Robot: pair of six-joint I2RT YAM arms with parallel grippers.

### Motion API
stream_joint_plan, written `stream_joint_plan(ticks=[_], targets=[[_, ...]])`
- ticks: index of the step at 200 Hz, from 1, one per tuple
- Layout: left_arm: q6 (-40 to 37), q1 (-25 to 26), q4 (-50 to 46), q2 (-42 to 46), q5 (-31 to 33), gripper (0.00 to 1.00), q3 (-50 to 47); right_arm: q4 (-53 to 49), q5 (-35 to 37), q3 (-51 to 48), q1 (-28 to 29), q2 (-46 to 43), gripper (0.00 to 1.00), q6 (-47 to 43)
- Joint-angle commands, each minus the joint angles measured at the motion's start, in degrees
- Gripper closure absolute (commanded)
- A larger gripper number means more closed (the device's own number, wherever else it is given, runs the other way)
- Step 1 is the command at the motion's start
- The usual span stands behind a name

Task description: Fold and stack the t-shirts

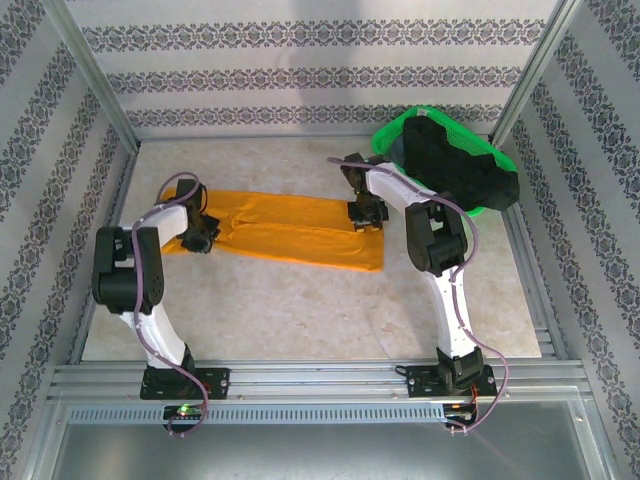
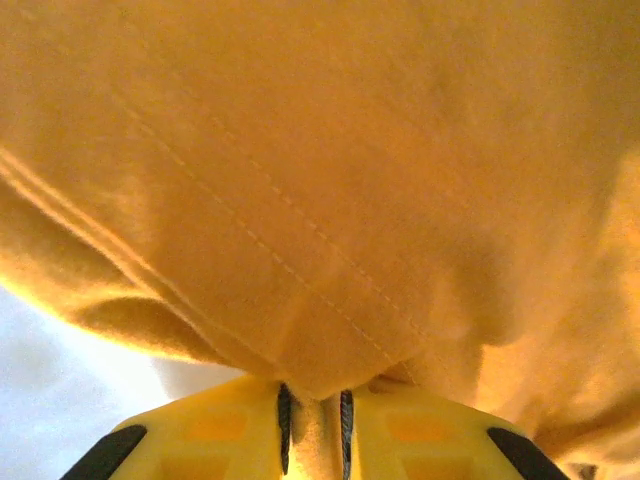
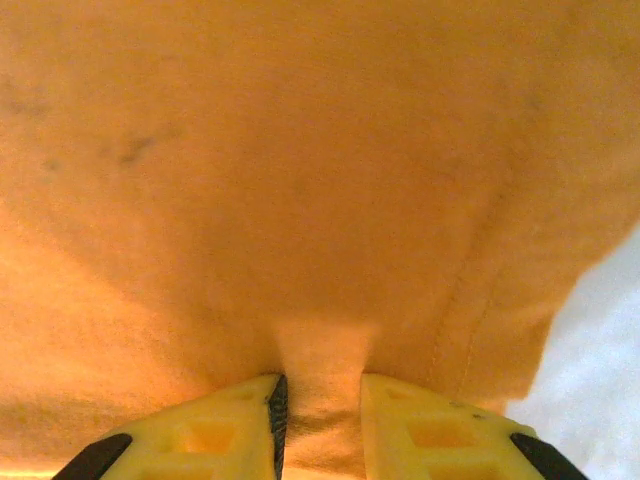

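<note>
Orange t-shirt [image 1: 290,232] lies folded into a long band across the middle of the desk [image 1: 300,320], running left to right. Left jaws sit at its left end, almost closed, with a thin fold of orange cloth nipped between the yellow fingers [image 2: 220,425]. Right jaws sit on its far edge near the right end, part open over the same cloth. Black t-shirt [image 1: 465,170] is heaped in the green basket [image 1: 386,135] at the far right corner, apart from the orange one.
</note>
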State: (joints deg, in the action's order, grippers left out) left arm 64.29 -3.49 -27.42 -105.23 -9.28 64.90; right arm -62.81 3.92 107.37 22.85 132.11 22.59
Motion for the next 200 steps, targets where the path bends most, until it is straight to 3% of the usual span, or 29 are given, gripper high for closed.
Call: stream_joint_plan(ticks=[1,32,57,82,126,165,181,200], targets=[[-6.5,-0.3,-1.4,-6.9,-1.0,0.78,8.4,-3.3,2.6,-7.5,1.9,-4.0,0.72,2.4],[-9.2,1.4,-1.6,-16.8,-5.2,0.78,20.6,2.6,-1.2,-22.6,3.3,-13.4,0.72,11.0],[-9.7,4.0,-0.1,-24.6,-10.3,0.78,30.6,11.7,-9.0,-37.2,4.6,-22.8,0.72,22.5],[-9.9,8.1,-0.1,-31.7,-13.1,0.78,40.4,18.9,-15.5,-44.8,9.2,-26.0,0.72,33.0],[-5.3,13.5,3.7,-40.0,-15.7,0.78,51.2,27.5,-20.3,-45.0,18.4,-25.5,0.7,48.0],[-5.9,15.6,0.5,-47.8,-17.6,0.76,67.1,31.6,-23.6,-43.5,20.1,-26.4,0.68,56.0],[-8.2,15.6,-6.4,-47.4,-14.4,0.74,71.3,28.5,-21.4,-43.0,19.4,-28.8,0.67,55.7],[-10.0,15.3,-12.7,-41.1,-6.2,0.63,66.6,24.4,-17.4,-43.7,17.7,-33.1,0.63,52.7]])
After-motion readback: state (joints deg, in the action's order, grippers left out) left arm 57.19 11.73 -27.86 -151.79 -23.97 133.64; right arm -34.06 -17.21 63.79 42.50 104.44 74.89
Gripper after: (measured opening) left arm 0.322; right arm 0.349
